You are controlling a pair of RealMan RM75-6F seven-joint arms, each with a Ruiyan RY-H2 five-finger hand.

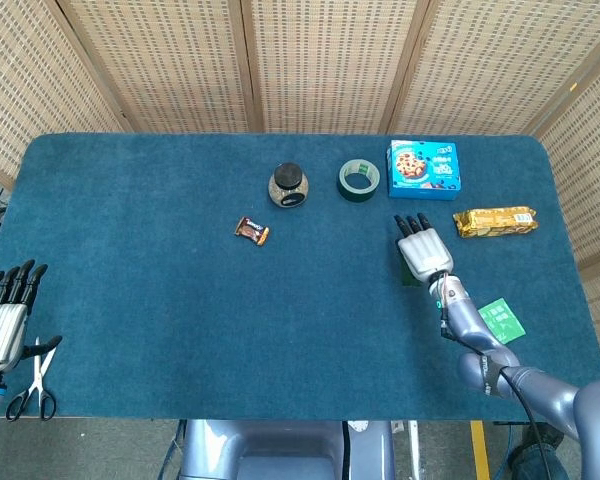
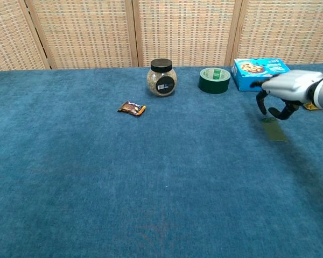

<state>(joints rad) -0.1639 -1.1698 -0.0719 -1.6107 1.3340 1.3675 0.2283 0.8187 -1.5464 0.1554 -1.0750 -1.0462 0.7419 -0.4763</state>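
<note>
Glass jar [image 2: 161,78] (black lid on) holds grains; right hand [image 2: 282,95] hovers, fingers curled, empty.
</note>
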